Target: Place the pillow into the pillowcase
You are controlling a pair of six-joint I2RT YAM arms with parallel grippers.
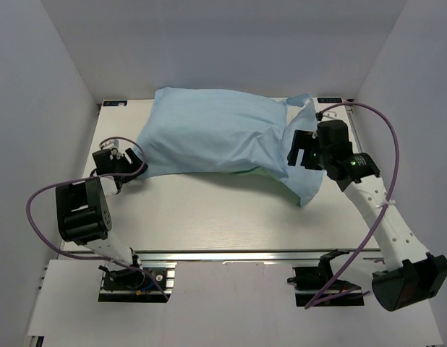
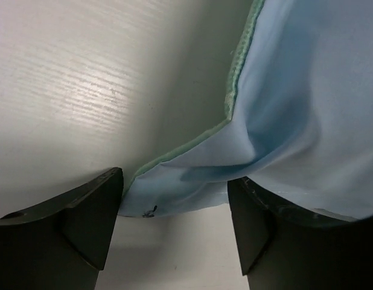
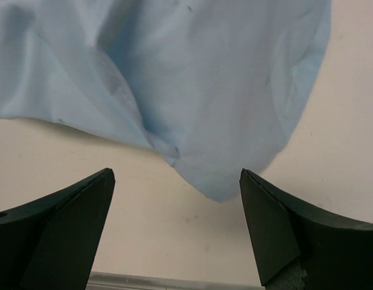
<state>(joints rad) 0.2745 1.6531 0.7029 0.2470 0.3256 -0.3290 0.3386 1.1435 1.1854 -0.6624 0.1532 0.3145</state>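
The pillowcase lies plump and light blue across the back middle of the table, with a strip of its green face showing under the near edge. The pillow is hidden. My left gripper sits at the case's left end. In the left wrist view it stands open, and a green-seamed corner of the pillowcase reaches between the fingertips, unpinched. My right gripper hovers over the case's right end. It is open, with a loose fold of the pillowcase just ahead of the fingertips.
White walls close in the table on the left, back and right. A metal rail runs along the near edge by the arm bases. Purple cables loop from both arms. Bare tabletop lies in front of the case.
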